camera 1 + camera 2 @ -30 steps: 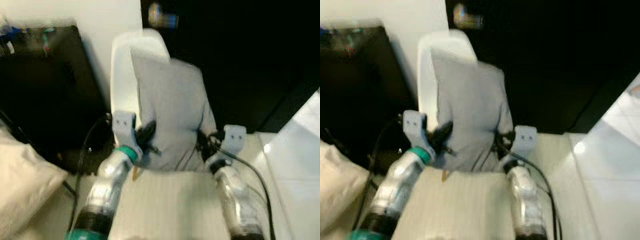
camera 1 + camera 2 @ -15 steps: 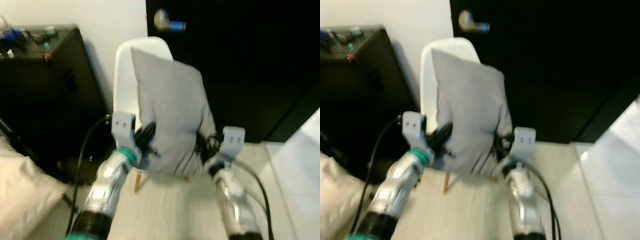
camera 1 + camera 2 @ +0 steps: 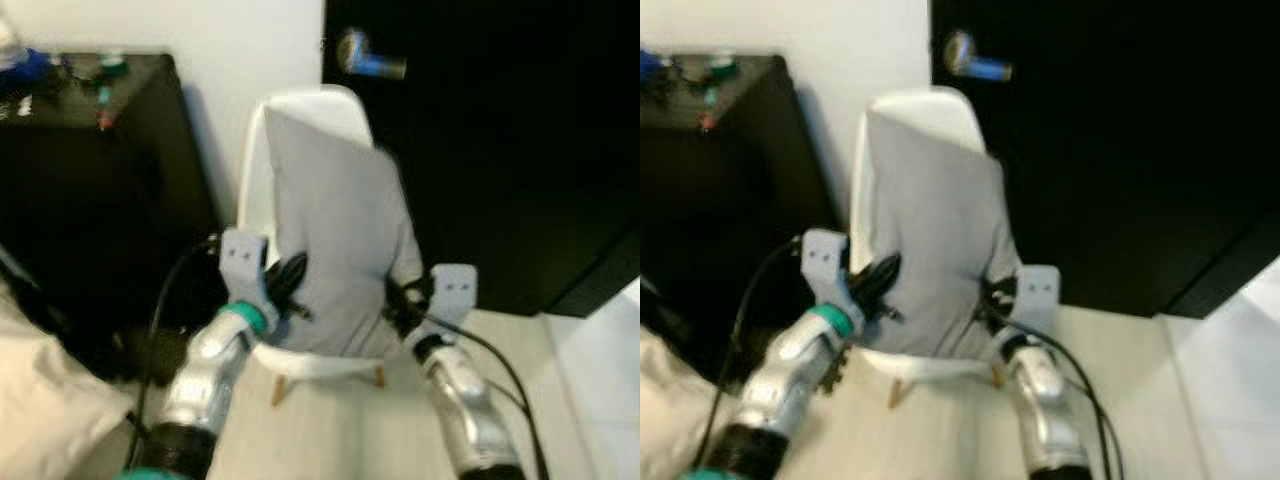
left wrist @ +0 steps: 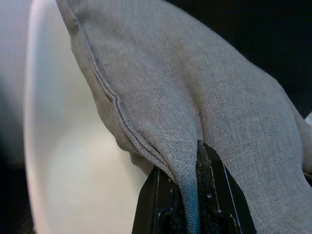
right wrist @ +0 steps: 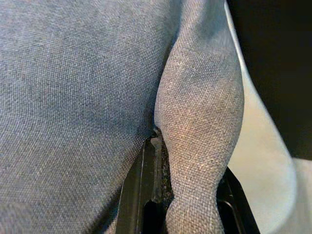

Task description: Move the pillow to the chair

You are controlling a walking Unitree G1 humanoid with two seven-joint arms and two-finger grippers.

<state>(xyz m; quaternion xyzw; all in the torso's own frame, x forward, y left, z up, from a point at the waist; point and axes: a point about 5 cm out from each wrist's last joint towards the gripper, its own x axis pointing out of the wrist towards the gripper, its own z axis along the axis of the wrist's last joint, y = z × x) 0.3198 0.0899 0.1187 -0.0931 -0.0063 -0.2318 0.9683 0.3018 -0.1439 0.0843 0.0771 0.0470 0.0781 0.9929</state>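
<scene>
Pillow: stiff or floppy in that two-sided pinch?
Probably soft: the grey pillow bunches into folds where the left gripper and right gripper fingers pinch it. Likely light, since edge pinches hold it upright against the white chair.

Plain grey woven pillow (image 3: 340, 250) — white chair (image 3: 300, 110), black cabinet (image 3: 90, 180) — door (image 3: 480, 150) seemingly black.
</scene>
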